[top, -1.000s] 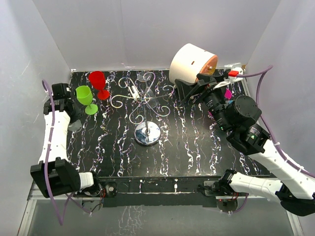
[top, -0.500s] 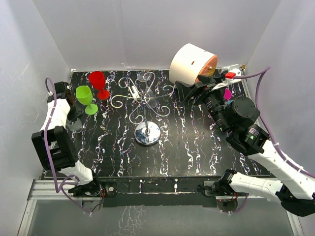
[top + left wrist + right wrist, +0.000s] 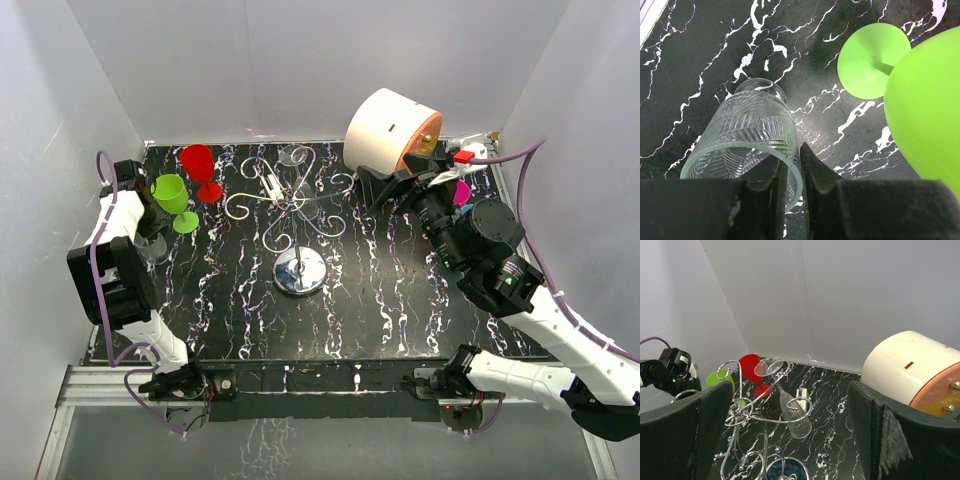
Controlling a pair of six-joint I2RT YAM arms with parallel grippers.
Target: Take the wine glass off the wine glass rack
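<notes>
Firstly, left gripper (image 3: 792, 161) was nearly closed, pinching the rim wall of a clear ribbed glass (image 3: 750, 130) just beside the green glass (image 3: 930, 110). A skewed release could tip it into that neighbour. Right gripper (image 3: 787, 400) stood wide open and empty. Wine glass (image 3: 796, 415) hung bowl-down on the wine glass rack (image 3: 299, 272), ahead of the right jaws, apart. A sideways pull might snag its foot and topple the rack.

Silver wine glass rack (image 3: 299, 271), herringbone clear glass (image 3: 750, 125)
</notes>
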